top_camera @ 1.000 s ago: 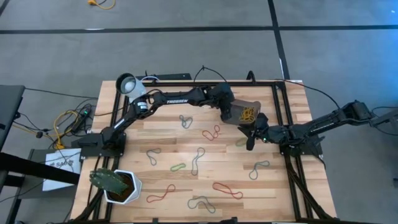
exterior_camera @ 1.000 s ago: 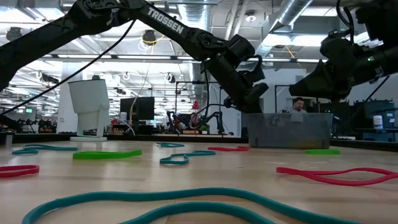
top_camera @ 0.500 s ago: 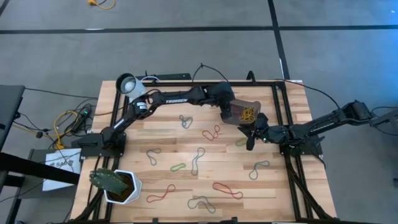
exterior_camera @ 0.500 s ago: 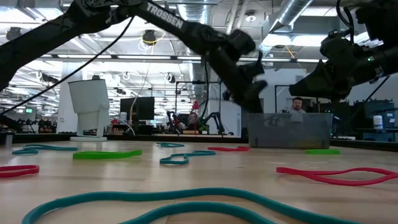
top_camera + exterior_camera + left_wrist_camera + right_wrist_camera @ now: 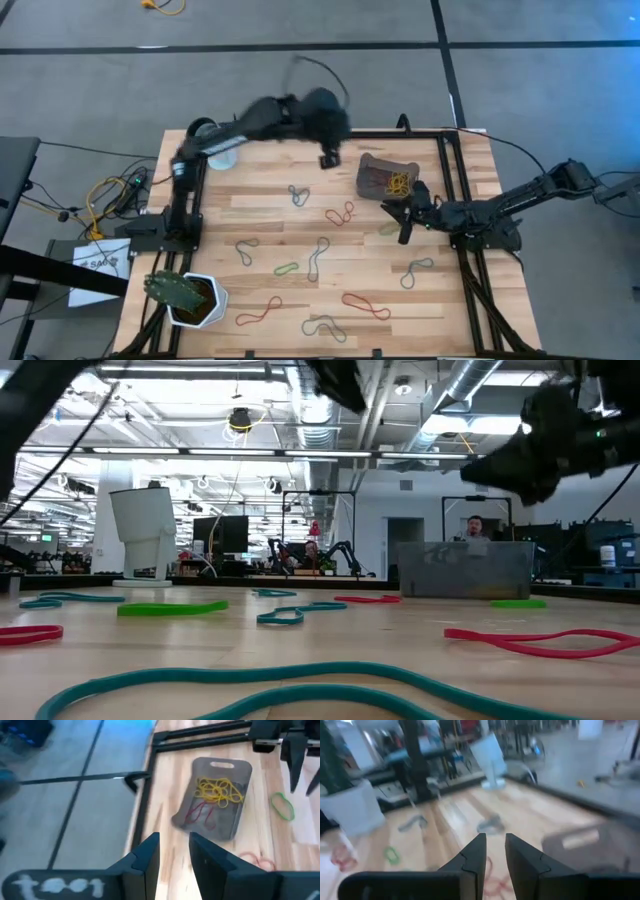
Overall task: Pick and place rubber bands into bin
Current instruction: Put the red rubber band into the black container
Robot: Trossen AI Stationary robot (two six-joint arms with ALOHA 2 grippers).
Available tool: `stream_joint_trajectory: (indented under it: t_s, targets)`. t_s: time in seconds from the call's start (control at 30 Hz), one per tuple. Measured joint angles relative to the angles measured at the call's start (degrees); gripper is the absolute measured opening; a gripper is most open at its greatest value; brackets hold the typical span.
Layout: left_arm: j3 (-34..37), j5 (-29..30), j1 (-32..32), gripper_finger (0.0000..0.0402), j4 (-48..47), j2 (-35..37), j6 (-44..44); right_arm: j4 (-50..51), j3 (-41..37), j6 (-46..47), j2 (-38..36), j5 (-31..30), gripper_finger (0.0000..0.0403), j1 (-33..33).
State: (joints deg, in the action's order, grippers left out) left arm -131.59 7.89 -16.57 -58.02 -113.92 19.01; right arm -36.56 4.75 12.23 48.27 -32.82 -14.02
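The dark bin [image 5: 388, 179] holds tangled yellow and red rubber bands [image 5: 220, 791]; both end effectors, left [image 5: 329, 158] and right [image 5: 403, 222], are slightly spread, empty

The bin [image 5: 388, 178], a low dark tray, sits just beside the right gripper [image 5: 404, 212] and holds a tangle of yellow and red rubber bands [image 5: 218, 792]. Other red, green, grey and blue loops lie flat, scattered across the surface [image 5: 270, 220].

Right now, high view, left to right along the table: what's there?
Plant pot → white cup → left gripper → bin → right gripper
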Motion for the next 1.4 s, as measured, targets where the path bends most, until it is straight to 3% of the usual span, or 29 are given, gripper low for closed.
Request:
stream_joint_trajectory:
  t_s: [0.13,0.27,0.43,0.7,0.83,1.0,1.07,1.17,1.4]
  targets:
    - [0.15,1.01,-0.1,0.0096,-7.33,6.48,-1.95,-3.65,1.16,-3.66,0.0,0.08,0.0066,0.83]
    - [2.77,-1.57,0.08,0.0096,-12.4,12.76,-2.15,-2.89,3.52,-7.13,0.02,0.19,0.0066,1.78]
    - [21.61,-8.54,0.02,0.0096,-7.7,20.53,-1.03,1.36,4.1,-2.39,-0.66,0.13,0.0066,-0.22]
    - [64.65,2.58,0.12,0.0096,26.94,37.4,-15.93,7.64,4.2,0.49,-5.93,-0.24,0.0066,-9.44]
    - [85.06,0.52,1.21,0.0096,49.55,42.56,-21.19,7.85,4.2,1.72,-6.82,-3.05,0.0066,-12.94]
    - [103.8,-3.94,1.72,0.0096,88.94,39.93,-28.06,8.49,4.2,1.72,-6.23,-11.09,0.0066,-14.47]
    - [106.57,-7.11,1.74,0.0096,96.38,37.45,-30.25,9.61,4.17,1.7,-5.78,-12.44,0.0066,-13.92]
    - [104.86,-9.94,2.55,0.0096,98.99,33.1,-31.8,9.34,4.17,1.46,-5.46,-12.51,0.0066,-12.21]
    - [89.08,-6.82,6.8,0.0096,90.97,16.25,-28.24,7.02,4.17,1.38,-5.55,-12.35,0.0066,-6.25]
